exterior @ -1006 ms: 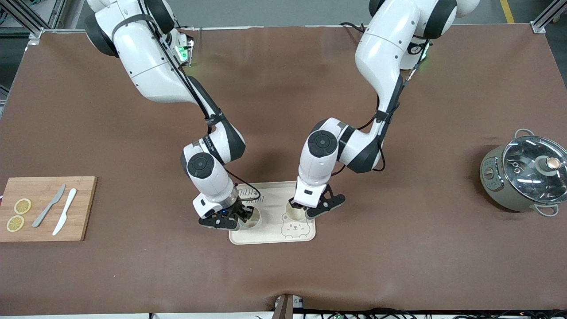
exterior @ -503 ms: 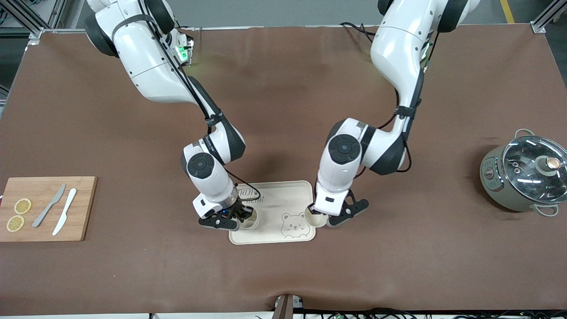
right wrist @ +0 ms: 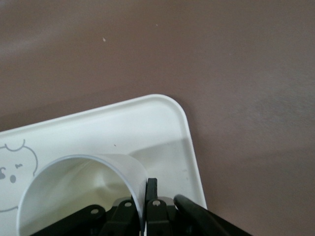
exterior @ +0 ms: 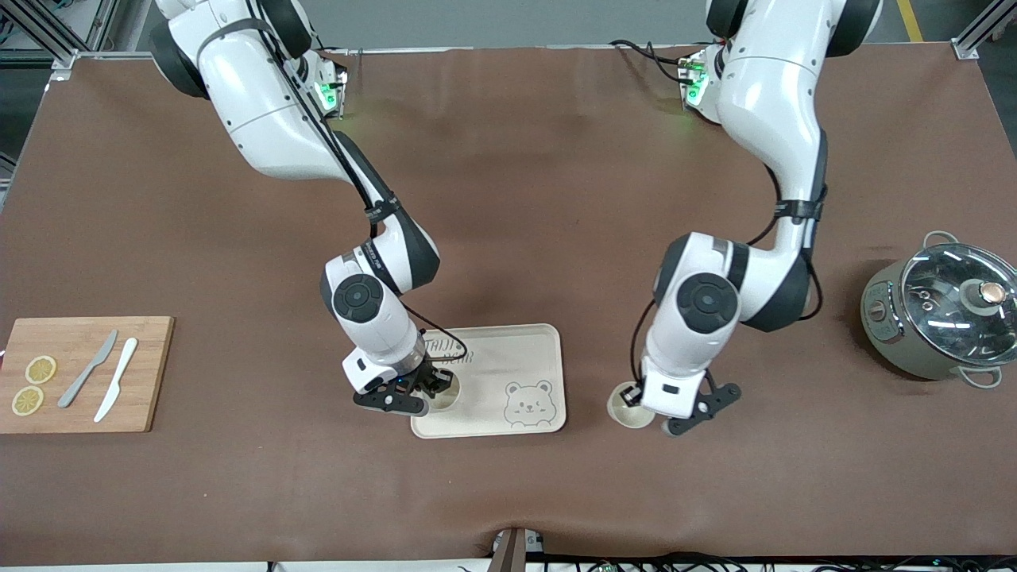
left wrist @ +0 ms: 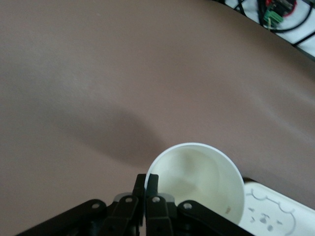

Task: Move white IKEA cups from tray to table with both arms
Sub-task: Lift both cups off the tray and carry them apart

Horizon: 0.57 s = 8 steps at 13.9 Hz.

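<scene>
The cream bear-printed tray (exterior: 516, 353) lies at the table's middle. My right gripper (exterior: 429, 389) is shut on the rim of one white cup (exterior: 446, 395) at the tray's corner toward the right arm's end. In the right wrist view the fingers (right wrist: 151, 194) pinch that cup's wall (right wrist: 74, 189) over the tray (right wrist: 147, 123). My left gripper (exterior: 638, 397) is shut on the rim of the other white cup (exterior: 621, 409), held well above bare table beside the tray, toward the left arm's end. The left wrist view shows the cup (left wrist: 197, 184), pinched rim and tray corner (left wrist: 275, 216).
A wooden cutting board (exterior: 151, 373) with two lemon slices (exterior: 33, 384) and two knives (exterior: 103, 377) lies at the right arm's end. A grey pot with a glass lid (exterior: 941, 318) stands at the left arm's end. Brown mat covers the table.
My left gripper has carried its cup off the tray toward the left arm's end, and it is now over bare table. My right gripper and its cup have barely moved.
</scene>
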Each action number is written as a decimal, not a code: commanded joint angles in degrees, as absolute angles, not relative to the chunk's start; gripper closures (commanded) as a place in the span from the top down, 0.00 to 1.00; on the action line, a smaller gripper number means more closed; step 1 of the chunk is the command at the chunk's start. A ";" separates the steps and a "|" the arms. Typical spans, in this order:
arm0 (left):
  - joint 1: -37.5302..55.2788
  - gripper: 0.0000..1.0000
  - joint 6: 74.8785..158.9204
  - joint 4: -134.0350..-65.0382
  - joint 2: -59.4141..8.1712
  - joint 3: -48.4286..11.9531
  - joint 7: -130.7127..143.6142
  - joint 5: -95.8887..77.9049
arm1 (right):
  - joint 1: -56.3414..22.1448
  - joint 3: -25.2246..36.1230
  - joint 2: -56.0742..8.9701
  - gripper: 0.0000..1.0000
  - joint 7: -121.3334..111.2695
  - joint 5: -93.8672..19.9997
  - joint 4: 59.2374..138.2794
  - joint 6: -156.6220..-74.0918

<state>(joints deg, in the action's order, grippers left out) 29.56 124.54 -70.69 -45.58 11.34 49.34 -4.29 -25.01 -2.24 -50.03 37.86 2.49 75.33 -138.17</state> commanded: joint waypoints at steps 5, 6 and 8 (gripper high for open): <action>22.07 0.00 120.15 -73.30 -44.12 10.99 38.24 -4.93 | -15.57 -3.08 -41.32 0.00 19.56 0.01 72.77 -122.52; 20.67 0.00 120.15 -73.39 -44.21 11.07 36.41 -4.83 | -13.82 -2.99 -40.96 0.00 15.51 -1.31 72.86 -121.48; 18.73 0.00 120.32 -73.39 -44.47 11.07 33.85 -4.75 | -10.82 -3.08 -40.87 0.00 8.82 -2.28 72.86 -119.63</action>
